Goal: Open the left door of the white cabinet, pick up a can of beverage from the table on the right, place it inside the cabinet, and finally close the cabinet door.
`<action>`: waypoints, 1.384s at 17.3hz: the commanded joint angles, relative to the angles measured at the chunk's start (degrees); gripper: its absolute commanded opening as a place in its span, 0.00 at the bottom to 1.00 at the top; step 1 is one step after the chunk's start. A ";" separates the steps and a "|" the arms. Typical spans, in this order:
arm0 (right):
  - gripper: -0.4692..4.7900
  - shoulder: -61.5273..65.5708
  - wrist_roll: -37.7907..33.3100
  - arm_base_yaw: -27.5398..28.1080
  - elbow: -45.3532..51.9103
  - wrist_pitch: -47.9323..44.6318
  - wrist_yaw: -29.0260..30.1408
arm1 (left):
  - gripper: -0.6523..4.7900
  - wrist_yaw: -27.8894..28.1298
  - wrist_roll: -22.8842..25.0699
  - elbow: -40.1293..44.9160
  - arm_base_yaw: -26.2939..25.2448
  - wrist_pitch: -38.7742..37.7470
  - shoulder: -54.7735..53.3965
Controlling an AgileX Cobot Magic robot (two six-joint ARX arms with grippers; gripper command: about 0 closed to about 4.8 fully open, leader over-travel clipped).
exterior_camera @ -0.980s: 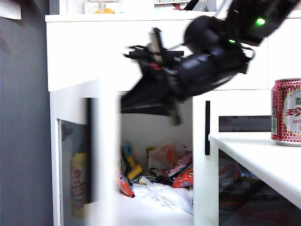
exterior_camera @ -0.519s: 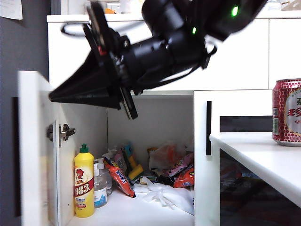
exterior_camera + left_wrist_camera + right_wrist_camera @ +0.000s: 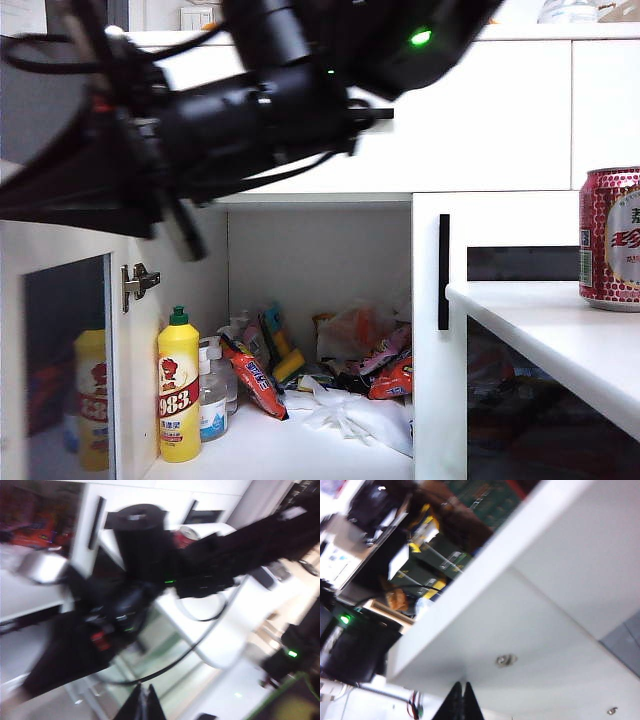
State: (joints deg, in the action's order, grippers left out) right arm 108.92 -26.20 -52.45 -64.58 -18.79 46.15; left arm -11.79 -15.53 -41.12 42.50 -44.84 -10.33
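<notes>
Left door [image 3: 60,350]: swung wide, white cabinet [image 3: 480,110] interior exposed. Beverage can [image 3: 610,238]: upright on the tabletop [image 3: 560,340], far right, unheld. Left tool [image 3: 141,705] and right tool [image 3: 461,702]: tips pressed together, empty. Risk: your arms crowd before the opening; a careless swing could strike the door or topple the can.

Glossy metal can [image 3: 612,238], smooth white table [image 3: 560,335], tinted glass door [image 3: 66,365]
</notes>
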 commanded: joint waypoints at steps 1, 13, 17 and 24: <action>0.09 2.05 -0.96 -2.10 -2.47 -2.71 -0.44 | 0.14 -1.09 -0.15 -0.28 -0.02 0.74 -0.07; 0.09 -40.35 12.37 23.91 -2.60 16.20 -13.53 | 0.11 4.07 0.55 -0.17 -0.04 10.64 -1.31; 0.09 -68.72 30.01 37.13 -2.43 49.57 -35.56 | 0.13 2.29 0.52 0.09 -0.02 17.07 -10.12; 0.87 -95.76 17.11 38.75 16.94 61.83 -43.01 | 0.82 -0.04 3.54 0.09 -0.02 35.54 -26.86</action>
State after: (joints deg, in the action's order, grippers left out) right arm 14.81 -5.06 -13.65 -50.54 44.64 3.60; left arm -11.40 -13.85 -40.91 42.50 -10.50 -35.07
